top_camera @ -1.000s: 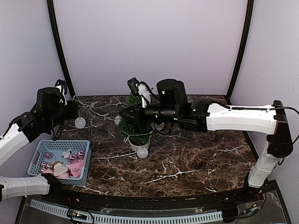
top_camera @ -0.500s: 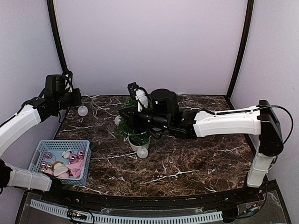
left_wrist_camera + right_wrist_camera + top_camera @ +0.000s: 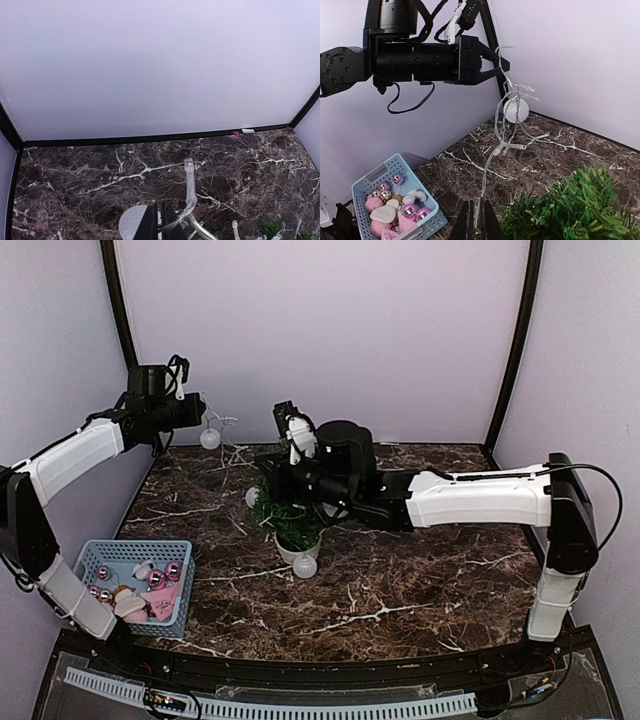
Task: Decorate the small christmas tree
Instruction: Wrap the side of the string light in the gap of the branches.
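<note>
**Draping the strand.** The dark marbled surface is carrying the small christmas tree at its middle, toward the far side, in a white pot. The right arm is reaching across from the right above the tree. The right gripper is clenched on a clear wire garland just left of the branches. The left gripper, raised high at the far left, is pinching the same garland, a white ball hanging just below it. A blue basket of ornaments is sitting at the near left. The step in hand is probably laying the strand onto the tree, which calls for keeping it lightly taut and lowering it over the branches without tipping the pot. From overhead the wire is nearly vanishing, and the right arm is covering the tree's far right side.
</note>
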Available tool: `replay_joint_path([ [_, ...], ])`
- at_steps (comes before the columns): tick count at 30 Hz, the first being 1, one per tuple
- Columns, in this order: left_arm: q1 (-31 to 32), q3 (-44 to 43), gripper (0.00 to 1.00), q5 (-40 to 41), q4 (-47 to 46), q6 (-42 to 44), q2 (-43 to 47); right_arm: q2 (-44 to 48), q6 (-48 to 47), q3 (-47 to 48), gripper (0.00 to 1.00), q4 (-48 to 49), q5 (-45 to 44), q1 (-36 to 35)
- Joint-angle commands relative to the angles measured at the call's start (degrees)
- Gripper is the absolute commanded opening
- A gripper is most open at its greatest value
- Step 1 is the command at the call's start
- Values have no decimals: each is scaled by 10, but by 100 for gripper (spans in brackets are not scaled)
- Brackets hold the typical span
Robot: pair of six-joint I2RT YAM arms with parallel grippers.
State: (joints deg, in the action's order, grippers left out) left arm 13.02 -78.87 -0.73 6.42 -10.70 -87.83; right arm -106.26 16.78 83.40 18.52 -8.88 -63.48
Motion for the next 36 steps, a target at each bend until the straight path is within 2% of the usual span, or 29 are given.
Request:
replay_joint_path([
  [1,-4,-41,0,-62,-50,18,-25,-10,-25,29,0,23,-24,-1],
  [7,-4,-38,0,-85,-86,29,-40,-18,-31,38,0,12,-17,0],
  [8,-4,-37,0,-93,-88,33,-42,-18,-30,42,4,6,-12,0],
  [13,-4,-42,0,-156,-111,52,-45,15,-34,55,52,-28,24,0],
  [18,-3,-76,0,-199,-111,56,-71,58,-49,78,77,-91,56,2],
  [24,-3,-94,0,-229,-129,49,-98,86,-51,101,85,-140,117,4],
  [29,-2,-99,0,-266,-147,44,-112,104,-47,105,88,-154,120,11],
  [36,7,-150,0,-301,-154,30,-140,86,-37,126,86,-196,129,101],
])
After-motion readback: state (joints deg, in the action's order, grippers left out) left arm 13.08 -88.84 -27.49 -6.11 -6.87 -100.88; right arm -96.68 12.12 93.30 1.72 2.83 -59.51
